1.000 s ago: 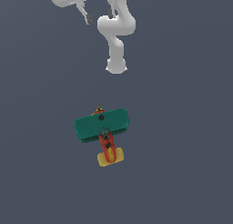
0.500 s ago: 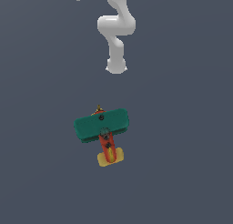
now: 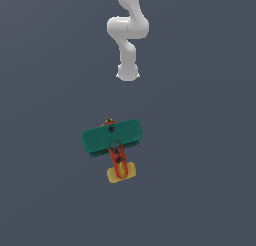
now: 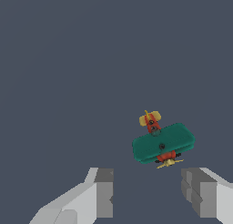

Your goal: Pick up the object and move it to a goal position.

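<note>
Here the toy biplane (image 4: 163, 143) lies alone, fingers (image 4: 103, 193) spread wide, holding nothing.

Both renders are evenly and softly lit, neither bright nor dim, with no clear light direction. The flat grey-blue ground (image 3: 200, 190) shows no glare or hotspots and almost no cast shadows; only a faint darkening sits under the toy biplane (image 3: 113, 144). The white arm (image 3: 127, 37) is shaded gently, without blown highlights. Edges look coarse and slightly soft from low resolution. No lens distortion shows at the edges.
</note>
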Controlling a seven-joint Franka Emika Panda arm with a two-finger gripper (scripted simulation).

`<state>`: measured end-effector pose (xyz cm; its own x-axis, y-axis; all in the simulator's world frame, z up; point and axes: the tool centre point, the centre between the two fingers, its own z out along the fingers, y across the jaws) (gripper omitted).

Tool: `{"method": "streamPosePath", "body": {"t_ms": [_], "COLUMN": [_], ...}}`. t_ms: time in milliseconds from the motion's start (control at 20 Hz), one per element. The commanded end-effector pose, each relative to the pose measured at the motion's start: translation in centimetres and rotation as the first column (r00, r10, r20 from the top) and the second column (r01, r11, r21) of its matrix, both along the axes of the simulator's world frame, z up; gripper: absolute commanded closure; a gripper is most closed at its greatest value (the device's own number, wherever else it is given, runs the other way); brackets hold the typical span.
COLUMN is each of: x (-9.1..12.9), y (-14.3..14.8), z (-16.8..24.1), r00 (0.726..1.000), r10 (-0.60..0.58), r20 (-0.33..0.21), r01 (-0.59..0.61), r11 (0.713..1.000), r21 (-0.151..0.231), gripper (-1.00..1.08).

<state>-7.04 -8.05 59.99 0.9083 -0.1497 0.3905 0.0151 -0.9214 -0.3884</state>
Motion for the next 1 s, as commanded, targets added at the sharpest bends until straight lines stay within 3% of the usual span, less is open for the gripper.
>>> {"method": "streamPosePath", "body": {"t_ms": [0,950], "x": [-0.3,-1.4], "y": [-0.7,-6.4], "z": [0.8,4.0], "r00": [1.0,0.995], "r10": [0.005,0.033], "r20": [0.014,0.096], "r01": [-0.005,-0.055], "r11": [1.0,0.97], "r21": [0.027,0.235], "gripper": [-0.2,-0.2]}}
